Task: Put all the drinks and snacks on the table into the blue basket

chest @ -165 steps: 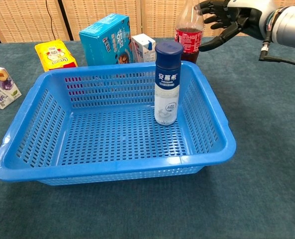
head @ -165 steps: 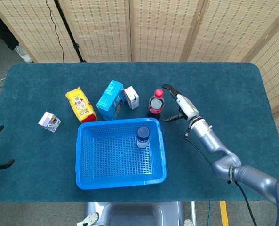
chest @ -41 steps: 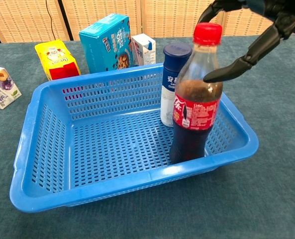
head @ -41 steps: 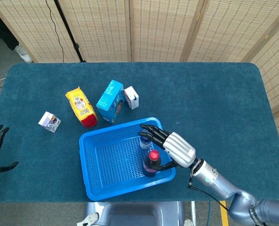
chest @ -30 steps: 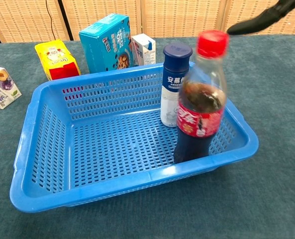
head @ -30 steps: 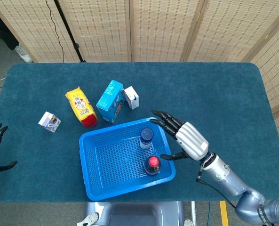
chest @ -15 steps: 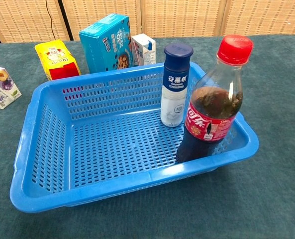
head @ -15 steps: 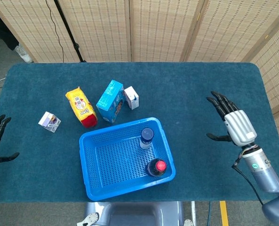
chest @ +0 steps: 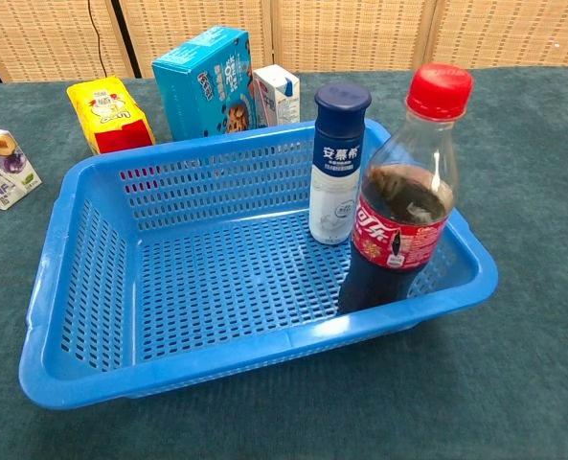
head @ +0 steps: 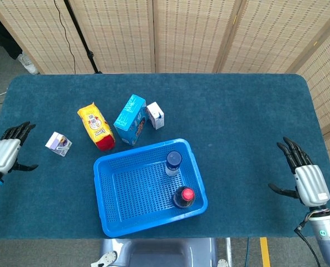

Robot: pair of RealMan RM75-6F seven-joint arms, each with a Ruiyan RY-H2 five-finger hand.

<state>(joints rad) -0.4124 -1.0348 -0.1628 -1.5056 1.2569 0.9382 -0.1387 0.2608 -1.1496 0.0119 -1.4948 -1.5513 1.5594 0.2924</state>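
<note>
Change: red-capped plastic cola bottle now stands released inside blue perforated plastic basket.
Right hand: withdrawn, released, empty.
Left hand: advanced, fingers apart, empty.
Remaining: four items outside.

In basket: cola bottle at near right corner; capped bottle just behind it
Behind basket: pouch left, box middle, small carton right
Far left: another carton, apart
</note>
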